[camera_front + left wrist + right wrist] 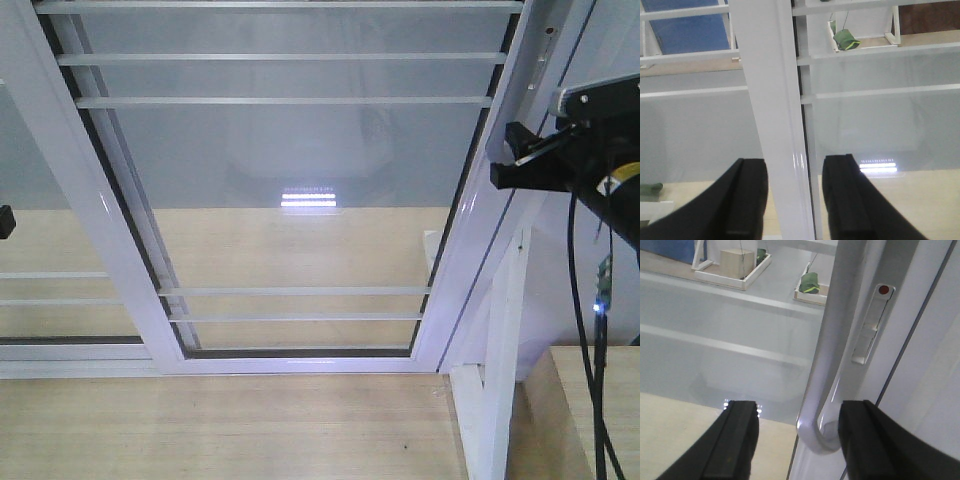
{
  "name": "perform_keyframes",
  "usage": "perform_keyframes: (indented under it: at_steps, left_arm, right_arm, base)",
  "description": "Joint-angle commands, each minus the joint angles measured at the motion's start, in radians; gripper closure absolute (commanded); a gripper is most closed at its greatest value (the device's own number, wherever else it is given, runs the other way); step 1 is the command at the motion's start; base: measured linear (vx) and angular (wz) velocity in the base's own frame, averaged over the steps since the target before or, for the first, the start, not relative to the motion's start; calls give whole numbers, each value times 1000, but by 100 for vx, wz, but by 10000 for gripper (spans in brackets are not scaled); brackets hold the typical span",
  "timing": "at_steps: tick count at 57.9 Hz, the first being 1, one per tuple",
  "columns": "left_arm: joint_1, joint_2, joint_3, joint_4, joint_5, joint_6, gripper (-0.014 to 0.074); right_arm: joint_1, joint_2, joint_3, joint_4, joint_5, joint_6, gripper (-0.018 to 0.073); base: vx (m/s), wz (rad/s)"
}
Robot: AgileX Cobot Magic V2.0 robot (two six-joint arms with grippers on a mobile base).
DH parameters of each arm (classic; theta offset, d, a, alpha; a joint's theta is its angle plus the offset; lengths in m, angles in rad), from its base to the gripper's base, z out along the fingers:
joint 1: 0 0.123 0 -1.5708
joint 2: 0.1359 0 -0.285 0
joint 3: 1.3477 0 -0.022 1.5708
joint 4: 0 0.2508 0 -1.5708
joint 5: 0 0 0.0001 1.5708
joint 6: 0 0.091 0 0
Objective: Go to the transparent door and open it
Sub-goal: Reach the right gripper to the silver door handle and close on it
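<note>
The transparent door (pixel 300 180) fills the front view: clear glass, white frame, thin white bars. Its curved silver-grey handle (pixel 837 340) runs down the right stile in the right wrist view, with a latch with a red dot (pixel 874 320) beside it. My right gripper (pixel 800 407) is open, and the handle's lower bend sits between its fingers, closer to the right finger. It shows at the door's right stile in the front view (pixel 506 155). My left gripper (pixel 792 162) is open and straddles a white vertical stile (pixel 770 100) without gripping it.
Another barred glass panel (pixel 60 290) overlaps on the left. A white post (pixel 500 400) stands at the lower right, with a black cable (pixel 598 380) hanging beside it. Beyond the glass lie white trays (pixel 735 275) with a wooden block and green items (pixel 809 282). The floor is pale wood.
</note>
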Motion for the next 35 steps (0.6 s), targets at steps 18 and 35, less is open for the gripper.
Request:
perform_keyframes:
  at_steps: [18, 35]
  left_arm:
    - [-6, 0, -52, 27, -98, -3, 188]
    - [-6, 0, -52, 26, -98, -3, 188]
  right_arm:
    - [0, 234, -375, 114, -93, -97, 118]
    - [0, 288, -450, 123, -85, -74, 119]
  base:
    - [0, 0]
    - [0, 0]
